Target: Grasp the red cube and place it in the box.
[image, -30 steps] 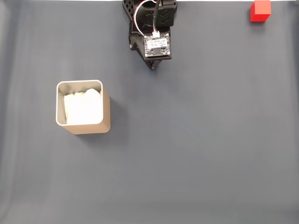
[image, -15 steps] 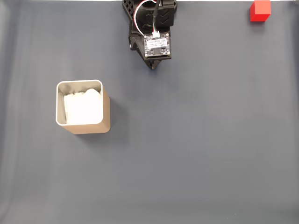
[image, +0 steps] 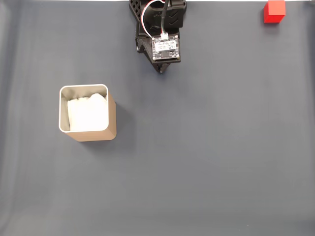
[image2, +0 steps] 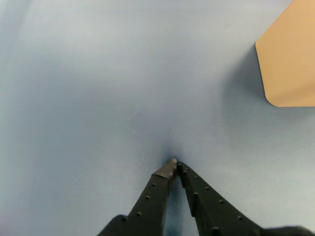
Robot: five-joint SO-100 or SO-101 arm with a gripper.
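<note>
The red cube (image: 273, 11) sits at the far top right corner of the grey mat in the fixed view. The box (image: 112, 118), tan with a pale rim and white paper inside, stands at the left middle; its tan wall (image2: 290, 64) shows at the upper right of the wrist view. My gripper (image: 161, 70) hangs from the arm at the top centre, far from both. In the wrist view the gripper (image2: 175, 164) is shut, its black fingertips meeting just above the bare mat with nothing between them.
A grey-blue mat (image: 206, 157) covers the whole table. The arm's wrist and a small circuit board (image: 165, 47) sit at the top centre edge.
</note>
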